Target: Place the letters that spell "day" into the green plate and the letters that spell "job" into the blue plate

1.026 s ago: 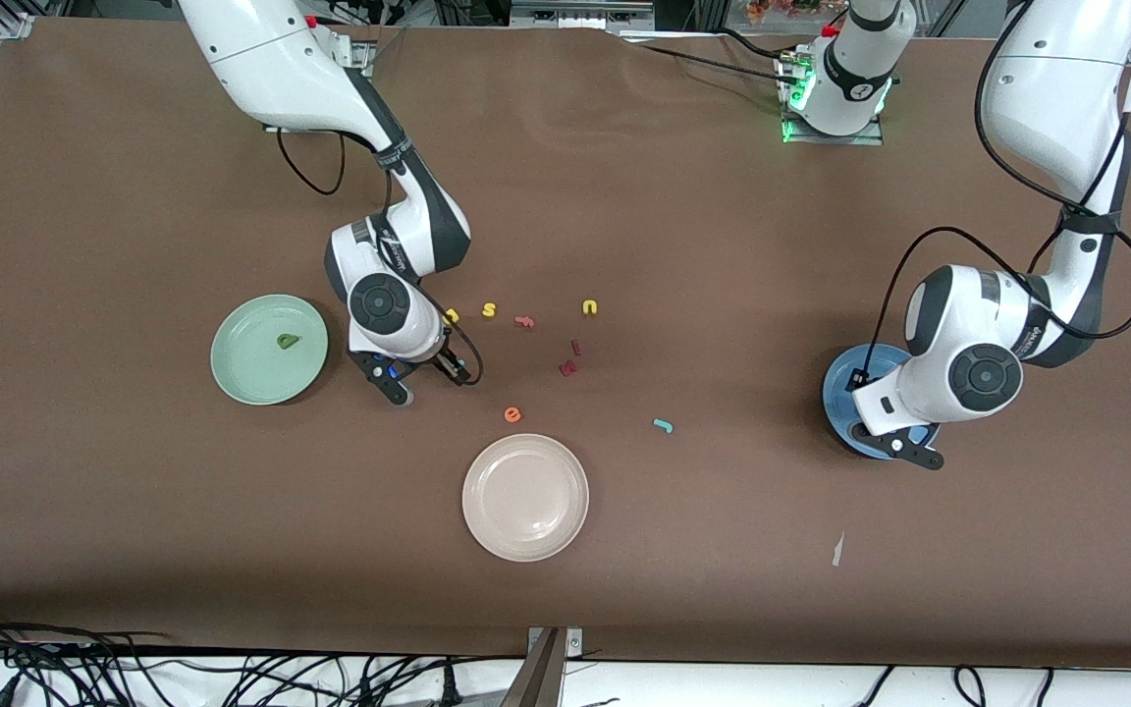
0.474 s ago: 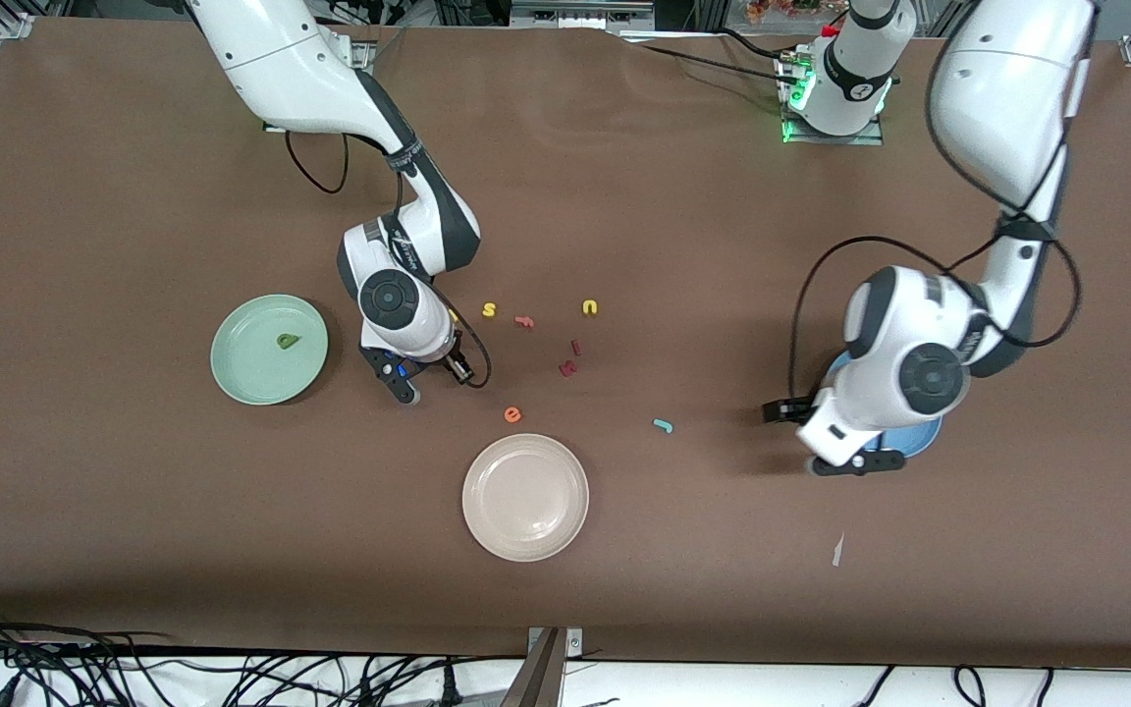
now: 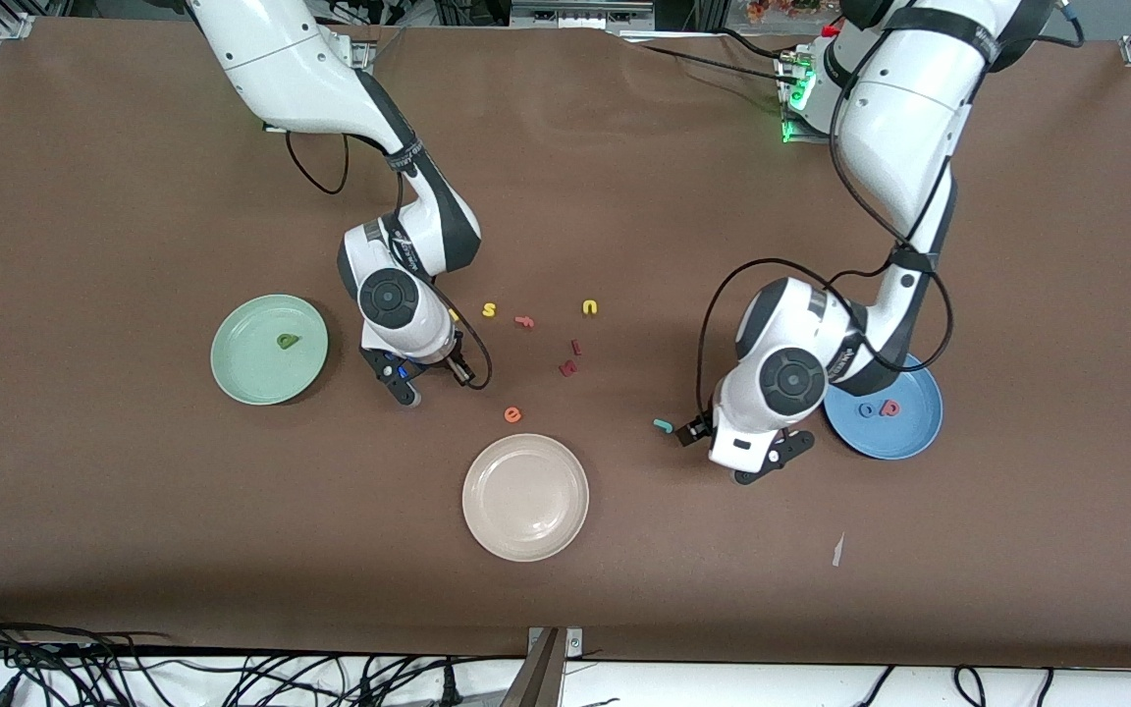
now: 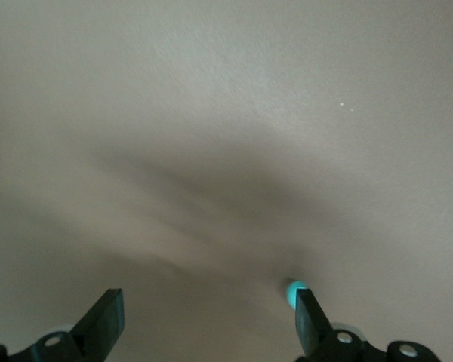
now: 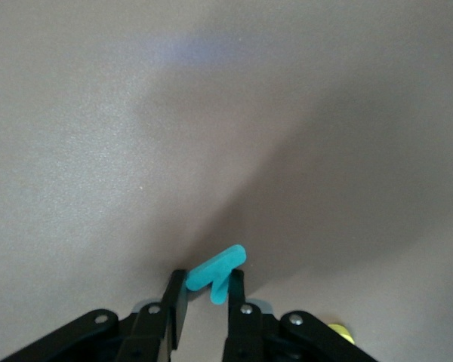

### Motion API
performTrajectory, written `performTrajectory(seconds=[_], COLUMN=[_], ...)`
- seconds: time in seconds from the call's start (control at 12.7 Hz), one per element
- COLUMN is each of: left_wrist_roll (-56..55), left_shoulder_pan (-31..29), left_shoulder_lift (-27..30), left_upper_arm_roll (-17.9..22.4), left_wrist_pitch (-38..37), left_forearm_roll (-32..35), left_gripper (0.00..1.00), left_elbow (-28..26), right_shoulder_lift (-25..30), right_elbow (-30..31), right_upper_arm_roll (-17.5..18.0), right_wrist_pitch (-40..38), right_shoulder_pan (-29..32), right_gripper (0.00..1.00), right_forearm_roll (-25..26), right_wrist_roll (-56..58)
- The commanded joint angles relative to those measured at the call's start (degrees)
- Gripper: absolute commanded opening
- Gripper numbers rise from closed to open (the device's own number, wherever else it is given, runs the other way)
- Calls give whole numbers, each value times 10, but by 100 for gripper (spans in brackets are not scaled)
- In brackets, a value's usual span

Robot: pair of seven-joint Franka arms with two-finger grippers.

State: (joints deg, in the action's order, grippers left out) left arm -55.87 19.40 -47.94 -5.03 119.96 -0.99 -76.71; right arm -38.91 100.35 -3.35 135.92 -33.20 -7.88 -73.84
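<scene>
Pinching a teal foam "y" point(image 5: 215, 276) between its closed fingers, the right gripper point(image 3: 425, 378) sat low at the table between the round pale mint-green plate point(image 3: 237, 378) and the scattered letters, where a second earlier its jaws had stood wide over the same spot; the grasp had only just closed and the letter had not yet been lifted. The olive-green foam "d" point(image 3: 287, 341) already lay in the green plate, while the yellow foam "a" point(image 3: 454, 315) showed only as a sliver at the edge of the right wrist housing, still on the brown tabletop point(image 3: 134, 540). The left gripper point(image 3: 734, 454), its fingers spread and empty, had swung away from the round mid-blue plate point(image 3: 909, 442) and now hung low just beside the teal hooked foam "j" point(image 3: 663, 425), which lay on the table nearer the front camera than the other loose letters. Its move had uncovered the blue plate, where the blue ring "o" point(image 3: 866, 409) and the salmon-red "b" point(image 3: 888, 407) rested side by side. Judged from this, "job" lacked only the "j" and "day" needed the held "y" carried over and the "a" fetched. The yellow "s" point(image 3: 490, 310), salmon "f" point(image 3: 524, 321), yellow "u" point(image 3: 589, 307), dark red letters point(image 3: 570, 358), orange "e" point(image 3: 512, 414) and beige-white plate point(image 3: 487, 530) lay untouched.
</scene>
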Motion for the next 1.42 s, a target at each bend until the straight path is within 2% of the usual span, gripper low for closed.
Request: performTrajectory(seconds=[0.0,0.16,0.39,0.63,0.79,0.95,1.03,1.11,1.18,1.26,1.34], left_wrist_roll=[-94,-166,-214,-231,-245,-245,-245,-245,-245,-245,-245], left_shoulder_pan=[21,38,49,55,55,55,55,54,54,54,54], left_shoulder_lift=[-53,-72,-82,-82,-84,-87,-88,-90,-94,-94,-94], left_upper_arm_roll=[6,7,8,8,8,8,8,8,8,8,8], left_wrist_pitch=[-7,-3,32,33,33,33,33,33,34,35,36], left_forearm_roll=[-11,-9,-9,-7,-8,-9,-9,-9,-9,-9,-9], left_gripper=[100,100,97,84,73,60,53,51,48,42,34], left_elbow=[76,96,91,83,82,82,82,83,83,82,83], right_shoulder_lift=[2,25,58,109,146,155,153,147,141,139,141], right_elbow=[-9,-12,-9,61,115,149,162,174,189,192,187], right_upper_arm_roll=[-8,-34,-94,-154,-210,-280,-289,-289,-289,-289,-288], right_wrist_pitch=[-14,-62,-161,-177,-172,-160,-140,-116,-89,-82,-87], right_shoulder_pan=[0,1,1,1,1,2,4,9,10,11,10], right_gripper=[19,20,20,20,20,20,22,29,46,99,100], right_forearm_roll=[-4,-3,-7,-6,-6,-10,-16,-19,-20,-20,-20], right_wrist_roll=[25,76,203,352,463,595,618,624,624,622,619])
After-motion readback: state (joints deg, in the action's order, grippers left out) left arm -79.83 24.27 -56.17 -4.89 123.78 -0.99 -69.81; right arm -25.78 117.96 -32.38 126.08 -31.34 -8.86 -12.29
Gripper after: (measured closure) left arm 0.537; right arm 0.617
